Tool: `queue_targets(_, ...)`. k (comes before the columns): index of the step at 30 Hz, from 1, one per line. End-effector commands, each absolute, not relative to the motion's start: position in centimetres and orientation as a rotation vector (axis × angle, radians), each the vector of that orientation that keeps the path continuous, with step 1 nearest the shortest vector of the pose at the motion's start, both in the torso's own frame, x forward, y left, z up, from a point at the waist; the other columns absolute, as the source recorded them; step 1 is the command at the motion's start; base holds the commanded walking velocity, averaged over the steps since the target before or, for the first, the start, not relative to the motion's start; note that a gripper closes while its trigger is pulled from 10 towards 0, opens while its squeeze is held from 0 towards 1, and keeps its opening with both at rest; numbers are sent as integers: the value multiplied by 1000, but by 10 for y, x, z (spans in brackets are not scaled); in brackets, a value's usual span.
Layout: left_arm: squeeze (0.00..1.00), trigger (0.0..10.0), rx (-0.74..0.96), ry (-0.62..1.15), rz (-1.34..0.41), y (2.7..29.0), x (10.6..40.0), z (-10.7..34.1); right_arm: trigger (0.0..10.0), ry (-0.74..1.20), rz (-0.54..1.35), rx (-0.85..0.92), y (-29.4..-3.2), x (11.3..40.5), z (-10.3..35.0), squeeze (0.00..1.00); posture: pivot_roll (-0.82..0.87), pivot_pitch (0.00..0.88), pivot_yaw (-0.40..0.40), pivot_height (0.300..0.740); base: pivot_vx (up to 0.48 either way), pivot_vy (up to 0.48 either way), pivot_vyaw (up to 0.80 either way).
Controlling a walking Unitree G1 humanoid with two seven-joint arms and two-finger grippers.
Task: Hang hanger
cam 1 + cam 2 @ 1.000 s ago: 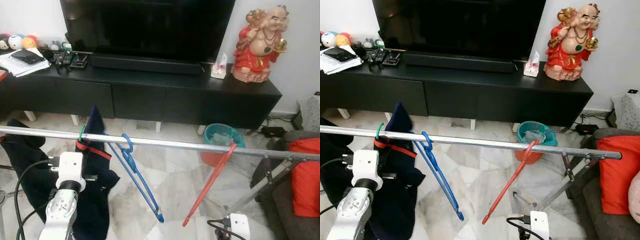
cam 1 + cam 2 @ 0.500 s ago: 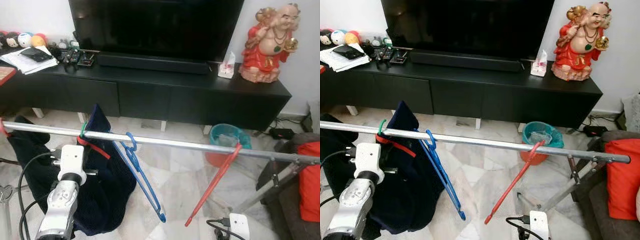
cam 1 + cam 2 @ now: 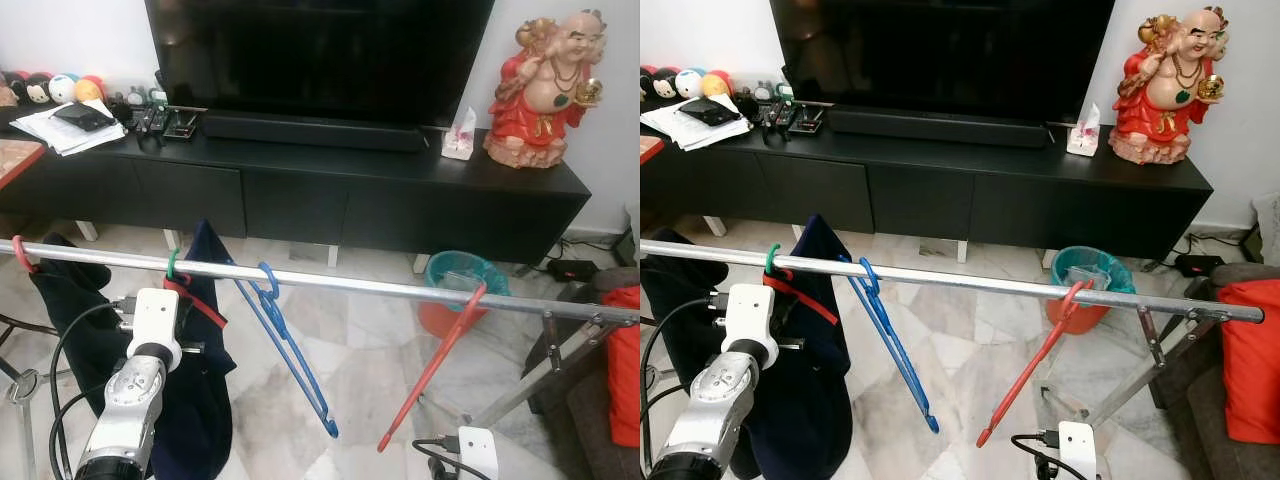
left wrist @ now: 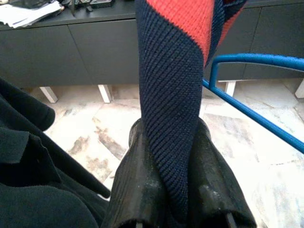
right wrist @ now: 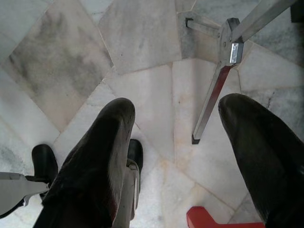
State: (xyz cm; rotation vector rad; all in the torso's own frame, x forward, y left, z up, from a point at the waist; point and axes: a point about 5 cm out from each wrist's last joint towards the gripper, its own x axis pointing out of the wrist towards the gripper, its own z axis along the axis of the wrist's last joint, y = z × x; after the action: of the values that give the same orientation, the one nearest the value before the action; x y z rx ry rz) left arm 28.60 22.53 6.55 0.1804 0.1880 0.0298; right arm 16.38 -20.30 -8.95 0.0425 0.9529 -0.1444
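A navy garment with a red stripe (image 3: 203, 392) hangs from a green hanger hook (image 3: 172, 264) on the silver rail (image 3: 400, 289). My left gripper (image 4: 174, 186) is shut on a fold of this garment, whose fabric runs up between the fingers (image 4: 140, 167). The left wrist (image 3: 152, 322) sits just below the rail beside the garment. A bare blue hanger (image 3: 292, 352) and a bare red hanger (image 3: 436, 364) hang tilted further right on the rail. Low at the right, my right gripper (image 5: 183, 142) is open and points down at the marble floor.
A pink hook (image 3: 19, 252) holds a dark garment (image 3: 68, 292) at the rail's left end. Behind stand a black TV console (image 3: 380, 200), a red statue (image 3: 545, 85) and a teal bin (image 3: 456, 275). The rack's leg (image 3: 530, 375) and a red cushion (image 3: 628, 380) are at right.
The camera has shifted, bringing the pink hook into view at the left. The navy garment hangs narrower than half a second ago. Both arms keep their poses.
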Motion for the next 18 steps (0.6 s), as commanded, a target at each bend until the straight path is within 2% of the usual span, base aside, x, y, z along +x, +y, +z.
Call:
queue_targets(1,0,10000,188,276,-3,222,276,49,10000,954,-152,49,-203,164,-89,0,-46,0,-44,740,0,0,0)
queue_targets(7,0,10000,193,243,18,227,260,51,10000,948,-171,61,-203,164,-89,0,-40,0,-42,740,0,0,0)
queue_targets(8,78,10000,186,216,39,229,257,53,10000,948,-177,61,-203,164,-89,0,-37,0,-43,740,0,0,0)
queue_targets(9,78,10000,182,205,49,230,256,55,10000,949,-175,58,-203,164,-89,0,-37,0,-43,740,0,0,0)
queue_targets(10,965,10000,171,182,57,229,256,58,10000,949,-173,57,-204,164,-89,0,-34,0,-45,740,0,0,0)
queue_targets(11,1000,10000,164,168,61,229,255,60,10000,949,-173,56,-204,165,-89,0,-34,0,-45,740,0,0,0)
queue_targets(18,1000,10000,135,78,72,224,254,75,10000,948,-170,56,-205,164,-89,0,-35,0,-52,740,0,0,0)
